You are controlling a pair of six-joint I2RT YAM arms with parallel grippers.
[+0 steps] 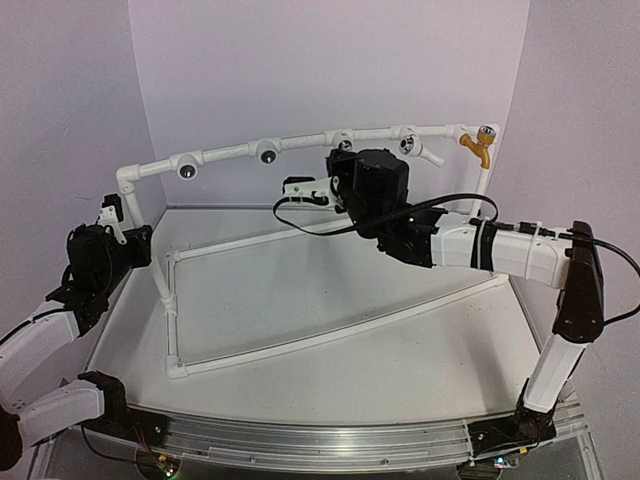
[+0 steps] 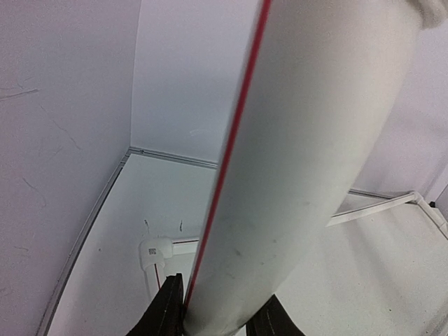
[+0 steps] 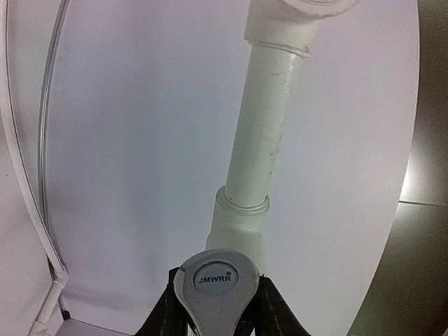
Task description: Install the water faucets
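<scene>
The right jaws pinch the round-capped silver-grey metal faucet [image 3: 213, 280], bottom centre of the right wrist view, against the white plastic pipe frame [image 3: 262, 126]; the left jaws clamp that frame. A crooked entry could jam the faucet, or the cap could slip.

left tool [image 2: 218, 316] clamped on white pipe [image 2: 315, 154] | red stripe [image 2: 233, 140] along pipe | white corner fitting [image 2: 155, 252] beneath

orange faucet [image 1: 478, 148], white faucet [image 1: 430, 155] mounted on pipe frame [image 1: 230, 152]; silver faucet [image 3: 213, 290] gripped.
</scene>
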